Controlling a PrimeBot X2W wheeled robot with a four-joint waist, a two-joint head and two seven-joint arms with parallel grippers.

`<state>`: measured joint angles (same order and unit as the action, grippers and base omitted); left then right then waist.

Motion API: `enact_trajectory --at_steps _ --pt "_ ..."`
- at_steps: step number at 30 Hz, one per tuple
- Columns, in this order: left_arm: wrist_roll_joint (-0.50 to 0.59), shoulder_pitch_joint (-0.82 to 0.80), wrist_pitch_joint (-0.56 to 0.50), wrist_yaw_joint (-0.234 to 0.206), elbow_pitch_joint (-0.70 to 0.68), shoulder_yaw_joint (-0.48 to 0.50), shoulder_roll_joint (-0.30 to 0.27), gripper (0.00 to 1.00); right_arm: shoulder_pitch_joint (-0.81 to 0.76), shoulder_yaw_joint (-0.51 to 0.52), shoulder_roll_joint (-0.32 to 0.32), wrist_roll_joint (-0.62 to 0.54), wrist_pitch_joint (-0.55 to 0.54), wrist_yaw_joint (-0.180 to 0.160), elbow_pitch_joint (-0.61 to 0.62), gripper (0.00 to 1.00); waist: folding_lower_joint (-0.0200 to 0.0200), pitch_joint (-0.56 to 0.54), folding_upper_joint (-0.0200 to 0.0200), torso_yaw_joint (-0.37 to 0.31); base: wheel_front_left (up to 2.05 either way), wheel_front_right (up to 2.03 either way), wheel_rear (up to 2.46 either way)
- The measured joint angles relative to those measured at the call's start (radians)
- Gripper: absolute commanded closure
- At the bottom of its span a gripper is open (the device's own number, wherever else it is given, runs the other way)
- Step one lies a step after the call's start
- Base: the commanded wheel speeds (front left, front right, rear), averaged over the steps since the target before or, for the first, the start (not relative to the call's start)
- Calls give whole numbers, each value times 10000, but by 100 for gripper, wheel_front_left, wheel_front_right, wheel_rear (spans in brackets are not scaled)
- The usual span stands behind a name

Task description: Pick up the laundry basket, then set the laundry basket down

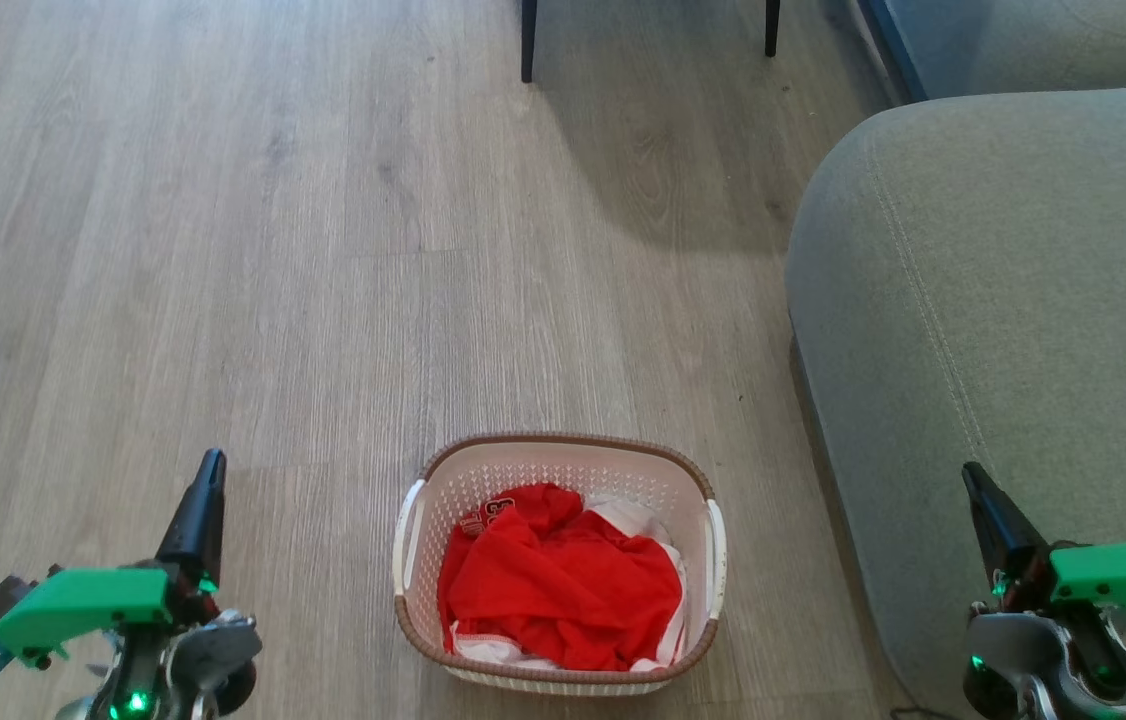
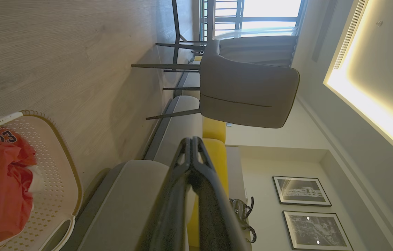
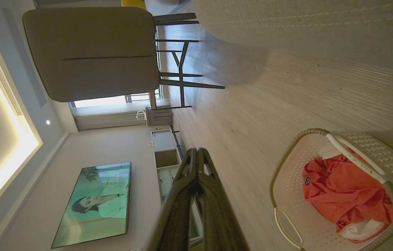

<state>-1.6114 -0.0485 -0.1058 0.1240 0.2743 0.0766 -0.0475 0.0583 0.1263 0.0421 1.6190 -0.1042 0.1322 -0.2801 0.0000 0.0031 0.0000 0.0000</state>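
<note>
In the head view, the laundry basket (image 1: 523, 470) stands on the wooden floor (image 1: 273, 250) with a red garment (image 1: 563, 590) inside it. The left gripper (image 1: 208, 470) is to the left of the basket and the right gripper (image 1: 971, 475) is to its right. Both are apart from the basket, each pressed together and holding nothing. A grey sofa (image 1: 1003, 300) is just beside the basket, on its right.

In the left wrist view, a grey chair (image 2: 245, 94) stands well beyond the basket.

In the right wrist view, the basket is on the floor, and the claw is together, apart from the basket.
</note>
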Motion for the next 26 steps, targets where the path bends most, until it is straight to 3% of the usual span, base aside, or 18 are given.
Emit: enact_trajectory --at_steps 26 --pt "0 0 -2 0 0 2 4 100 0 12 0 -2 -2 0 0 100 0 0 0 0 0 0 0"
